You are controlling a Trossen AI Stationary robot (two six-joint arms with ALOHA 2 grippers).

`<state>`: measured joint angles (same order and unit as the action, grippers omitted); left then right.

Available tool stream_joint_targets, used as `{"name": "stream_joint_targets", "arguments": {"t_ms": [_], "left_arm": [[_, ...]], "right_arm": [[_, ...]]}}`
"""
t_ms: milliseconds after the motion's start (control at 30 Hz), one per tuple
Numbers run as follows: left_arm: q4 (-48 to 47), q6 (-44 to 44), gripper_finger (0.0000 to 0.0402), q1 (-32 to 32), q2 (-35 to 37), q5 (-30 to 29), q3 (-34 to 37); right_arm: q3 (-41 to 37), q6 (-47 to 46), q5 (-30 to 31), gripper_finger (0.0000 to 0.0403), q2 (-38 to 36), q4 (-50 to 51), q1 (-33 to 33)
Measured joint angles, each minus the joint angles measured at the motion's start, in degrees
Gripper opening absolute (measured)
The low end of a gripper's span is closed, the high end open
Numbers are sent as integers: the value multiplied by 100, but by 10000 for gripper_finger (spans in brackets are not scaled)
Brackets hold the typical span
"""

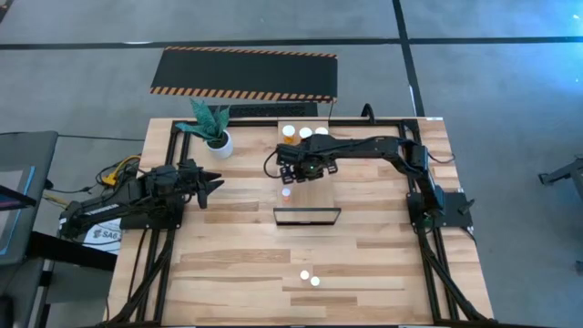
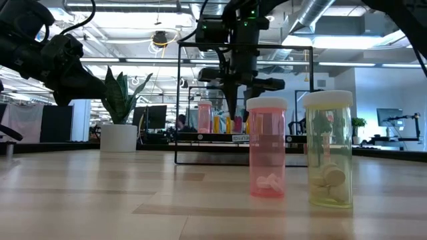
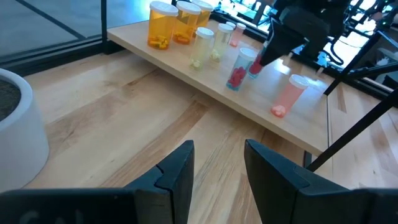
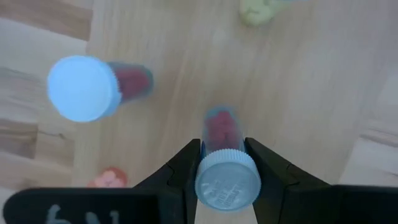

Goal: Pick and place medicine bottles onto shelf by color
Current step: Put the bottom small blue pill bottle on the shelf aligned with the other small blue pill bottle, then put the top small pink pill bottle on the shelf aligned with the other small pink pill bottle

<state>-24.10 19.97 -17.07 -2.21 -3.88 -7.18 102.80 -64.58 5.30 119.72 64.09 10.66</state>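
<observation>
Right fingers [image 4: 222, 163] are clamping a purple bottle [image 4: 222, 134] by its cap, above the shelf [image 1: 314, 187] beside a matching bottle [image 4: 93, 87]. Lower straight, seat it upright next to its twin, then let go. Left fingers [image 3: 219, 163] are waiting, slightly parted and empty, over the counter [image 1: 237, 264].

orange, yellowish, purple and pink white-capped medicine bottles [image 3: 200, 37] stand upright in a row on the pale wood shelf [image 3: 186, 78]; one purple bottle [image 4: 225, 174] is clamped upright in the right pincer [image 4: 225, 163]; a pink bottle [image 2: 267, 147] and a yellowish bottle [image 2: 328, 148] stand side by side on the worktop
</observation>
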Motion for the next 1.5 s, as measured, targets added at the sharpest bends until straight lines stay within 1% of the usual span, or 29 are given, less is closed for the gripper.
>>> {"name": "stream_joint_targets", "arguments": {"t_ms": [867, 967, 1267, 1500], "left_arm": [[0, 0, 128, -1, 1, 0, 0], [0, 0, 128, 1, -1, 0, -2], [0, 0, 128, -1, 1, 0, 0], [0, 0, 128, 0, -1, 0, 0]], "right_arm": [[4, 167, -81, 132, 57, -104, 62], [4, 200, -81, 146, 57, -121, 85], [4, 227, -66, 208, 57, -111, 150], [13, 205, -66, 243, 57, 19, 192]]}}
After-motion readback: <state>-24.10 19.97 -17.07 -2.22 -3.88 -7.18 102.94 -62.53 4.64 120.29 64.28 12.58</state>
